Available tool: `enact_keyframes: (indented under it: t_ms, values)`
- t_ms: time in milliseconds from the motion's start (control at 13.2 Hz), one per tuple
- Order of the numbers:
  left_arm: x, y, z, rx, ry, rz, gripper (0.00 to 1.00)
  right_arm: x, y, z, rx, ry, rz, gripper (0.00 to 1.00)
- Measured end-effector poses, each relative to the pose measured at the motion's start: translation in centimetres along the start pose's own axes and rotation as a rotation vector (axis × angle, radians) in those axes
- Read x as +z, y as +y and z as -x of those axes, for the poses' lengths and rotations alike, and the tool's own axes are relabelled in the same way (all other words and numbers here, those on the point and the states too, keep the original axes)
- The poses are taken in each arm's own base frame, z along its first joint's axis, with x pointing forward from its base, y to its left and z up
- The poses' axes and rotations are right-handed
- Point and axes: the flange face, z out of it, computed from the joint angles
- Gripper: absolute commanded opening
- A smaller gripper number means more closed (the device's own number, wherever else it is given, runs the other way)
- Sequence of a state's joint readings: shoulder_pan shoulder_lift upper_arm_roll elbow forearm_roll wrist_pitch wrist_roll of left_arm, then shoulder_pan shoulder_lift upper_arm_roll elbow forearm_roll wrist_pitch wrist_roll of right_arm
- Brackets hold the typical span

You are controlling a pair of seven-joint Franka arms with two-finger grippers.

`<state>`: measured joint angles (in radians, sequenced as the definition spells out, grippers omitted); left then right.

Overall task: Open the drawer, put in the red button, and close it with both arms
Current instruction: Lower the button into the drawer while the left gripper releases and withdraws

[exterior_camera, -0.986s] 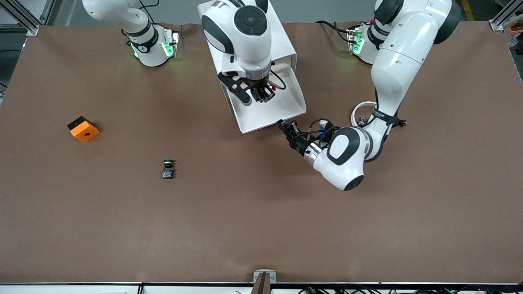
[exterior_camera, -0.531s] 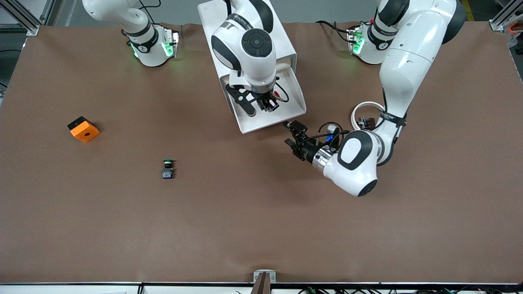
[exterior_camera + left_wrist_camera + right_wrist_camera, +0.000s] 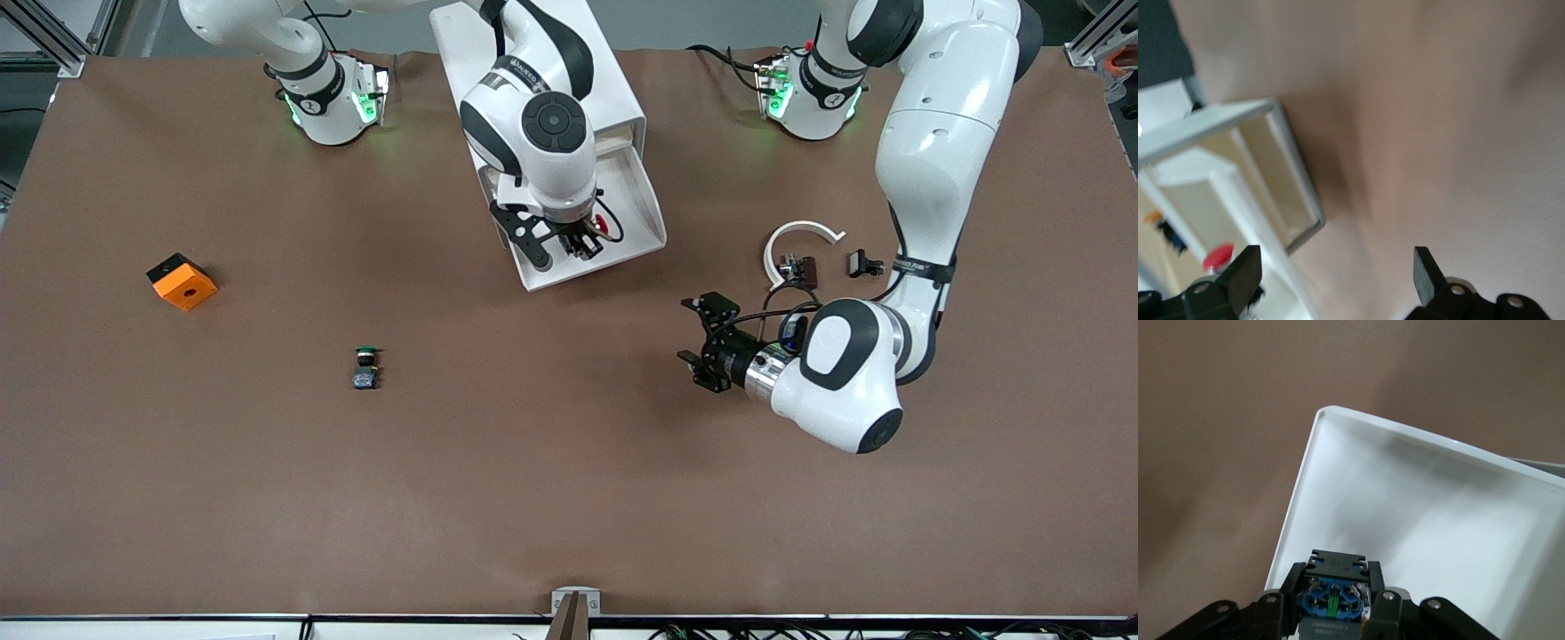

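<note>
Two pincers, one job: placing the red button (image 3: 604, 222).
My right pincer (image 3: 582, 246) grips it over the open drawer (image 3: 636, 233); release comes next. My left pincer (image 3: 704, 344) hovers spread and empty above the bench (image 3: 533, 462).

I see both arms (image 3: 925, 169) as glossy white rounded shells with black joint rings and round dark caps on the elbows, their bases lit by green lamps. My left end effector (image 3: 702, 342) is black behind a silver wrist collar with looping black cables; my right end effector (image 3: 582, 244) is black too, showing screw heads.
</note>
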<state>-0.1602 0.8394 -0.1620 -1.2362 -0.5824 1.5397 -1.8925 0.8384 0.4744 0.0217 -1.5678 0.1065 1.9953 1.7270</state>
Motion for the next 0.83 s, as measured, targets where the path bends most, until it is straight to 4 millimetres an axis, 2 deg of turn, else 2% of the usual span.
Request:
enact_keyframes:
  t_ms: [228,379,455,531,607,683,834]
  values:
    - [-2.2,0.2,-1.7,0.136,0.128,0.073,1.0,1.0,-0.1,-0.2,0.004,0.002,0.014,0.12]
    - [-4.2,-0.7,-2.1,0.227,0.245,0.122,1.0,1.8,-0.2,-0.2,0.004,0.003,0.023,0.14]
    - [-5.2,-1.3,-2.0,0.265,0.284,0.141,1.0,2.0,-0.2,-0.1,0.003,0.003,0.024,0.19]
    - [-6.2,-1.9,-1.8,0.297,0.311,0.16,1.0,2.0,-0.2,-0.1,0.003,0.003,0.024,0.29]
    - [-7.4,-2.6,-1.7,0.33,0.341,0.181,1.0,2.0,-0.3,-0.1,0.003,0.002,0.023,0.69]
    - [-8.9,-3.3,-1.9,0.369,0.376,0.203,1.0,2.0,-0.3,-0.1,0.003,0.002,0.023,1.0]
    - [-12.0,-4.9,-2.3,0.47,0.451,0.241,1.0,1.9,-0.3,-0.3,0.006,0.002,0.02,1.0]
